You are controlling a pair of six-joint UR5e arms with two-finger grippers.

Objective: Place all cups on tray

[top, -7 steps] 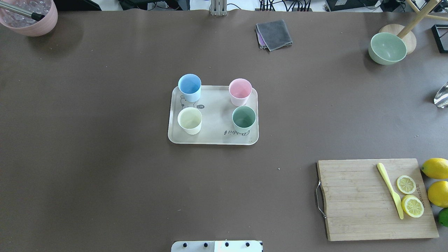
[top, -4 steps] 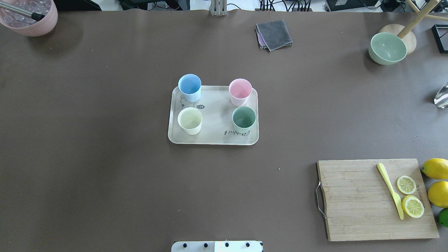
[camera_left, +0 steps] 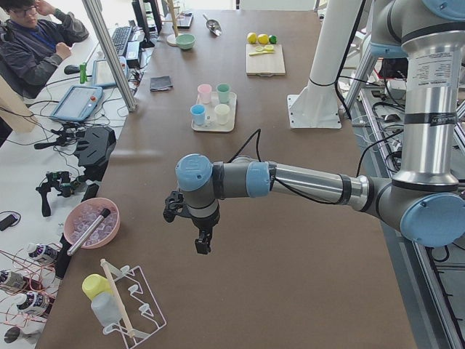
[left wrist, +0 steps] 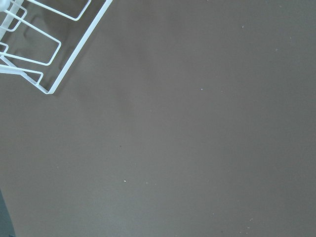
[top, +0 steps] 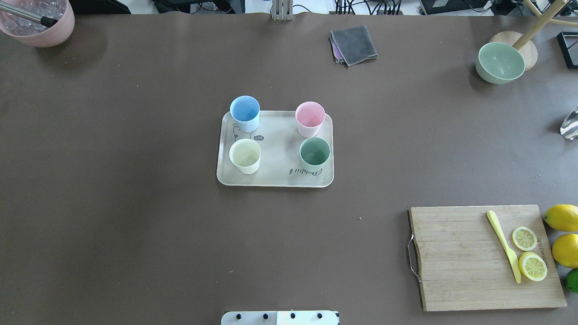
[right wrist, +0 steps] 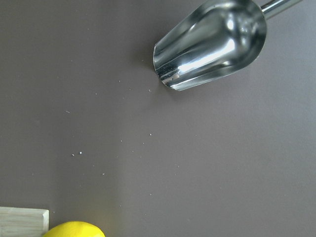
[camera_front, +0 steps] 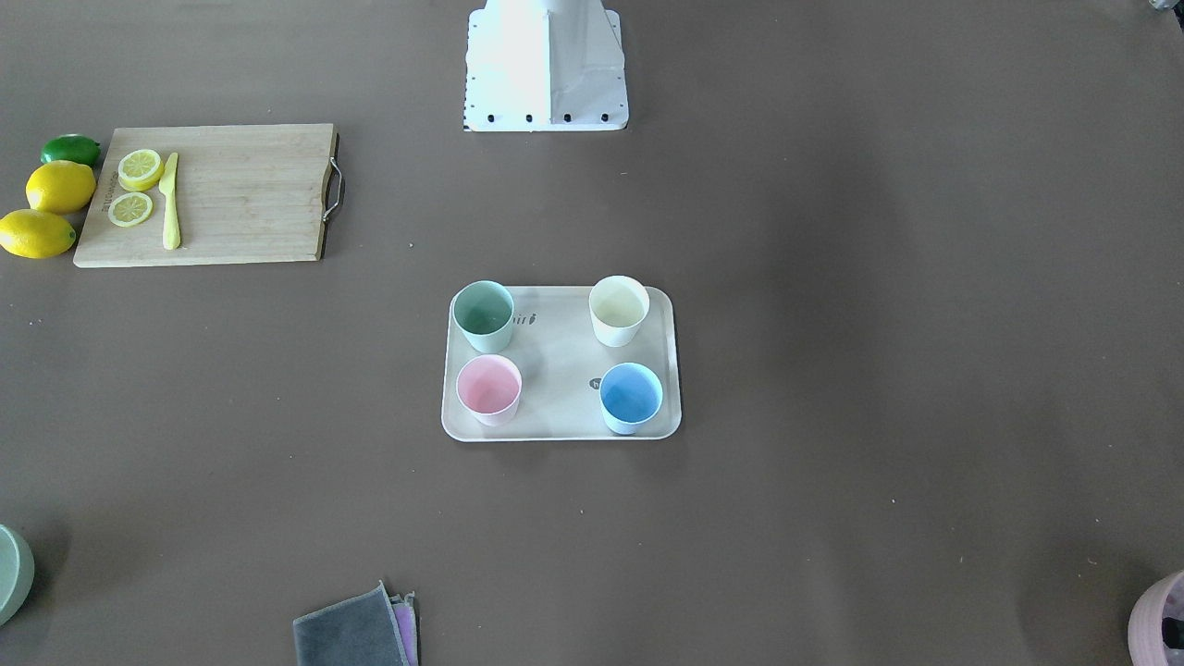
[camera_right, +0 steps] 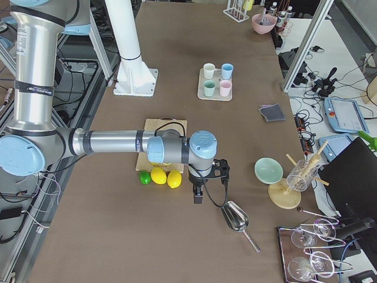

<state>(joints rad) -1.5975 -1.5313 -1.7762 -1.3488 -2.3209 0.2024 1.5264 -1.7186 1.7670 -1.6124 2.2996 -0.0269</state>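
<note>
The beige tray [top: 280, 149] lies mid-table and all four cups stand upright on it: light blue [top: 244, 109], pink [top: 309, 114], cream-white [top: 244, 153] and pale green [top: 314, 151]. The front-facing view shows the same tray [camera_front: 555, 370] and cups. My left gripper [camera_left: 202, 243] hangs over bare table far out at the left end. My right gripper [camera_right: 197, 194] hangs far out at the right end, beside the lemons. Both show only in the side views, so I cannot tell whether they are open or shut.
A wooden cutting board [top: 469, 257] with lemon slices and a yellow knife lies front right, with lemons [top: 562, 216] beside it. A grey cloth [top: 353, 44], a green bowl [top: 500, 62] and a pink pot [top: 38, 20] stand at the back. A metal scoop [right wrist: 212, 44] lies under my right wrist, a wire rack [left wrist: 44, 44] under my left.
</note>
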